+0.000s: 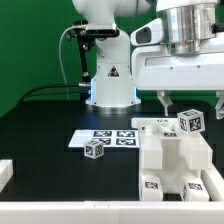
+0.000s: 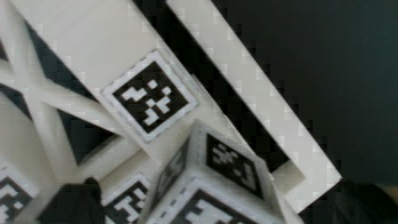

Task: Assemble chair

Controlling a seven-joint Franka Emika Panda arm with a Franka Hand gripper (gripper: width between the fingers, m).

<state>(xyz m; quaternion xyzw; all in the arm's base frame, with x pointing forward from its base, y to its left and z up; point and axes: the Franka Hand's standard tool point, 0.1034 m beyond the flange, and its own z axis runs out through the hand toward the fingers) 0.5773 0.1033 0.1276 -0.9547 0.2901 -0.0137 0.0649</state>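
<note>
The chair [image 1: 165, 165] is a chunky white stack of slabs and bars with black-and-white tags, at the exterior view's right near the front. A tagged cube-like part [image 1: 190, 121] sits on its top. My gripper [image 1: 191, 103] hangs just above that part, open, with one finger on each side of it and a gap to each. A small loose tagged cube [image 1: 95, 149] lies on the black table to the exterior view's left of the chair. The wrist view is filled by white chair parts [image 2: 249, 90] and their tags [image 2: 151, 95]; my gripper [image 2: 214, 205] straddles them with dark fingertips [image 2: 71, 200] at the frame's edge.
The marker board [image 1: 105, 138] lies flat between the robot base [image 1: 110, 80] and the chair. A low white rim [image 1: 60, 212] runs along the table's front and the exterior view's left side. Cables trail behind the base.
</note>
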